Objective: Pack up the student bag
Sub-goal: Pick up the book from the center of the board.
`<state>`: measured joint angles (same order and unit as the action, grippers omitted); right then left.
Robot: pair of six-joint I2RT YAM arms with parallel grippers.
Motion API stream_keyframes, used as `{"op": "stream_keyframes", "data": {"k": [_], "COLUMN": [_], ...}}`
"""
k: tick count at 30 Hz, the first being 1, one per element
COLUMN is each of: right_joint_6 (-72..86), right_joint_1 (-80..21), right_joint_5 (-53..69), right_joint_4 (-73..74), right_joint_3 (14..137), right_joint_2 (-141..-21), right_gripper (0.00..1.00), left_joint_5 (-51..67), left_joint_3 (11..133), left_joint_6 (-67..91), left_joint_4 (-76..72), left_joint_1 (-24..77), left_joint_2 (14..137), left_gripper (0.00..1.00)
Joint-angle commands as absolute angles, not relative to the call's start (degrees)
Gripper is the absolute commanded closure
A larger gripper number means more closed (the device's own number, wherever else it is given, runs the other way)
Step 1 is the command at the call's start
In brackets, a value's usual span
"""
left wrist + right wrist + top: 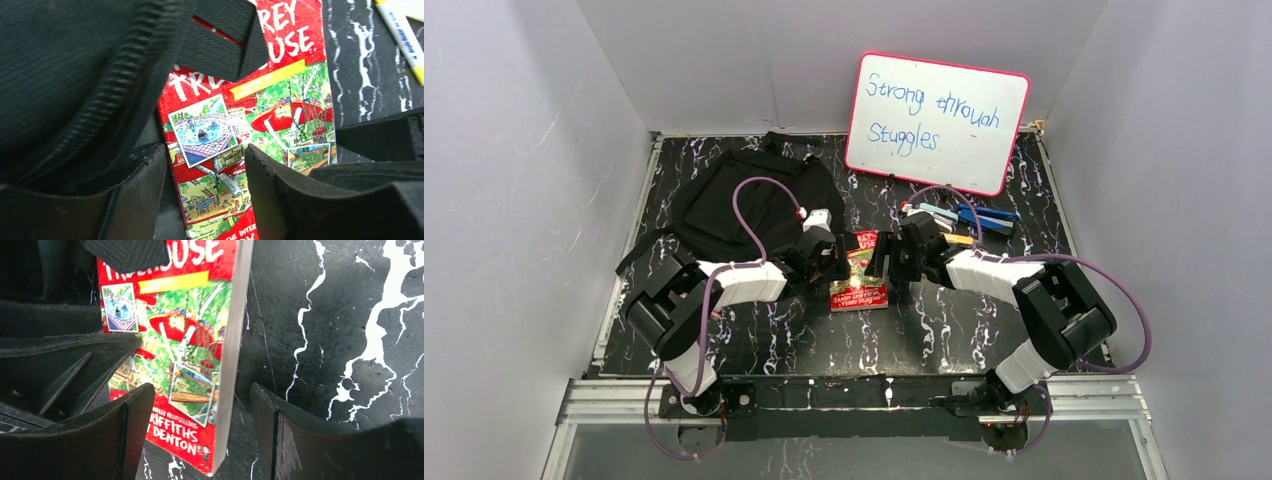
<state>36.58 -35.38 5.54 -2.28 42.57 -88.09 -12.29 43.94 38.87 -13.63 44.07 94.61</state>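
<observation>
- Top external view: the student bag [744,195] lies slumped on the far-left part of the black, white-veined desk [774,340]. A red-and-green paperback book [861,285] lies at mid-desk, just right of the bag. The left tool [836,262] and the right tool [884,262] face each other over the book's far half, one at each long side. A pink-rimmed whiteboard [936,122] with handwriting leans on the back wall. Below it, right of the book, lies a cluster of pens [959,220].
- Left wrist view: the left tool [205,150] stands spread and pinches nothing. Its fingers [135,200] are apart, and the book's cover [215,135] shows through the gap. One finger sits at the book's left edge, the other over the cover. The bag's ribbed black fabric [65,75] fills the upper left, just beside the book. A black webbing strap [220,40] crosses the title. A white-and-yellow marker [400,35] lies on the desk at the upper right.
- Right wrist view: the right tool [200,390] is likewise spread, with nothing pinched. Its fingers [320,440] straddle the book's page edge [232,340], one over the cover and the other over bare desk [350,340]. Whether either pad touches the book cannot be told. The strap's end [125,255] overlaps the book's top.
</observation>
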Motion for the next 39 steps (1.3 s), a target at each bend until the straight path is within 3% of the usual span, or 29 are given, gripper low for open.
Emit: {"op": "stream_keyframes", "data": {"k": [1, 12, 24, 31, 39], "right_joint_6": [35.13, 33.83, 24.48, 27.60, 29.90], "right_joint_1": [-35.20, -33.03, -27.52, -27.55, -27.51], "right_joint_5": [5.59, 0.31, 9.96, 14.51, 12.19], "right_joint_4": [-3.00, -0.11, 4.32, 5.63, 2.28], "right_joint_3": [44.05, 36.05, 48.29, 47.16, 42.69], "right_joint_2": [-87.17, -79.28, -90.38, -92.43, -91.59], "right_gripper": [0.23, 0.25, 0.27, 0.38, 0.66], "left_joint_5": [-5.11, -2.53, -3.07, -2.62, -2.21], "left_joint_3": [44.04, 44.52, 46.62, 46.49, 46.49], "left_joint_6": [35.20, 33.40, 33.87, 34.65, 35.25], "left_joint_4": [-15.66, -17.92, -17.75, -17.88, -17.30], "left_joint_1": [44.16, 45.97, 46.05, 45.97, 46.01], "left_joint_2": [98.93, 101.52, 102.98, 103.17, 102.79], "left_gripper": [0.44, 0.46, 0.46, 0.46, 0.46]}}
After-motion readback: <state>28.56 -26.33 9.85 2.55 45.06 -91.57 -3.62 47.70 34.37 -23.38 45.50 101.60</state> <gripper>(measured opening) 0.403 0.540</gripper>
